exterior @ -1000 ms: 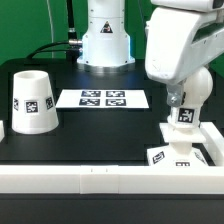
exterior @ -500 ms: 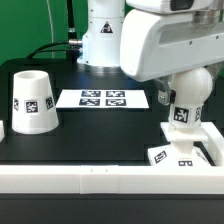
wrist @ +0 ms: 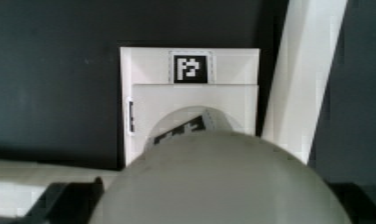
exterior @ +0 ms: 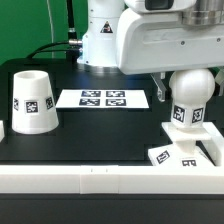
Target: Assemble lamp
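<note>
The lamp's flat square base (exterior: 178, 152) lies at the exterior view's right, against the white front rail. The rounded bulb (exterior: 185, 114) stands upright on it, its tag facing the camera. The arm's bulky white wrist covers the bulb's top but leaves my fingers partly in view there. In the wrist view the bulb (wrist: 199, 150) fills the space at my gripper (wrist: 206, 196), with the base (wrist: 192, 72) and its tag beyond it. The gripper looks shut on the bulb, though its fingers barely show. The tapered shade (exterior: 33, 100) stands alone at the exterior view's left.
The marker board (exterior: 103, 98) lies flat at the back middle. A white rail (exterior: 80, 178) runs along the front edge, and a side wall (wrist: 313, 80) stands close beside the base. The robot pedestal (exterior: 100, 45) is behind the board.
The arm's upper links have swung over toward the exterior view's left and now cover more of the picture. The bulb has turned and the base has shifted slightly right; the shade stays where it was.
</note>
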Robot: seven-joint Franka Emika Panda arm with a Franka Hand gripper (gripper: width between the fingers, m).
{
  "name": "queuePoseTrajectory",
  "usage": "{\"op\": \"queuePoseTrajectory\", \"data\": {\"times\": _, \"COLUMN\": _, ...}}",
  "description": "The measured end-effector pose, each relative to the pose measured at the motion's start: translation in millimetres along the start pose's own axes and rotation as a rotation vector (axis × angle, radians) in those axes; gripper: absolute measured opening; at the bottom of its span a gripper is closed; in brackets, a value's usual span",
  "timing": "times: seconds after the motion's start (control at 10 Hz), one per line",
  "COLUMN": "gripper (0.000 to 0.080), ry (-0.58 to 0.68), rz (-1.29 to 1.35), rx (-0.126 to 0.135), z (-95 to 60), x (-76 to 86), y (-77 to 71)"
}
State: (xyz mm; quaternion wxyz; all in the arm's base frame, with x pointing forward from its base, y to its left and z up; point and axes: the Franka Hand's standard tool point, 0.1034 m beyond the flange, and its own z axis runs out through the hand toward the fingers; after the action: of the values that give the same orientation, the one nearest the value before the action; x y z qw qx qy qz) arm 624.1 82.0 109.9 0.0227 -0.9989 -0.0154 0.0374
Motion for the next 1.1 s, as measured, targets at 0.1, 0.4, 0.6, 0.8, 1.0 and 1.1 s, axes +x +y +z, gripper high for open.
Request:
{"op": "queuePoseTrajectory", "data": {"times": 0.1, "gripper": 0.0573, "ry": 0.000, "rz": 0.040, "rx": 0.000, "z": 0.1, "x": 0.0, "y": -0.5}}
{"op": "queuePoseTrajectory", "data": {"times": 0.4, "gripper": 0.0573, "ry": 0.009, "rz": 0.321, "rx": 0.038, "z": 0.7, "x": 1.5, "y": -0.2}}
{"op": "queuePoseTrajectory", "data": {"times": 0.6, "gripper": 0.0573, "ry": 0.035, "rz": 0.502, "rx": 0.090, "z": 0.1, "x": 5.8, "y": 0.7}}
{"op": "queuePoseTrajectory", "data": {"times": 0.8, "gripper": 0.0573, "ry": 0.040, "rz": 0.669, "rx": 0.109, "z": 0.2, "x": 8.0, "y": -3.7}}
{"op": "queuePoseTrajectory", "data": {"times": 1.0, "gripper": 0.0573, "ry": 0.031, "rz": 0.793, "rx": 0.121, "z": 0.2, "x": 8.0, "y": -4.8}}
{"op": "queuePoseTrajectory", "data": {"times": 1.1, "gripper": 0.0573, "ry": 0.024, "rz": 0.879, "rx": 0.125, "z": 0.5, "x": 7.9, "y": -5.6}}
